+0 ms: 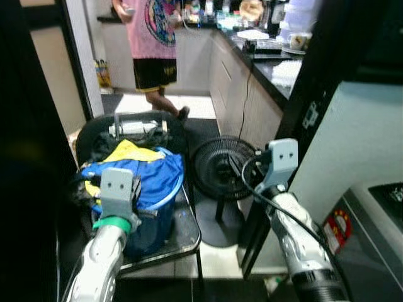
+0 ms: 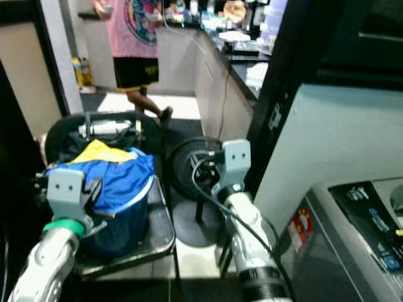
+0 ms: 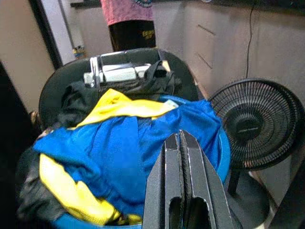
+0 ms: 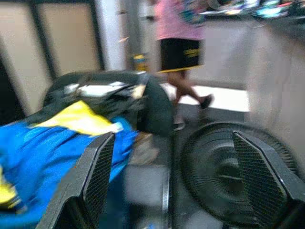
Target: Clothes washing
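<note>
A blue laundry tub (image 1: 157,211) stands on a black chair (image 1: 187,234), heaped with blue and yellow clothes (image 1: 146,171); dark garments (image 3: 76,98) hang over its far side. My left gripper (image 3: 179,139) is shut with nothing between its fingers, and it hovers just above the near side of the heap. The left wrist (image 1: 118,189) sits in front of the tub. My right gripper (image 4: 174,137) is open and empty, raised to the right of the tub and pointing toward the fan. The washing machine (image 2: 362,217) is at the lower right, its control panel facing up.
A black floor fan (image 1: 220,167) stands right of the chair, with its cord running up to the counter (image 1: 267,60). A person (image 1: 154,44) in a pink shirt stands in the kitchen passage behind. A dark door frame (image 1: 302,113) and a pale wall close off the right.
</note>
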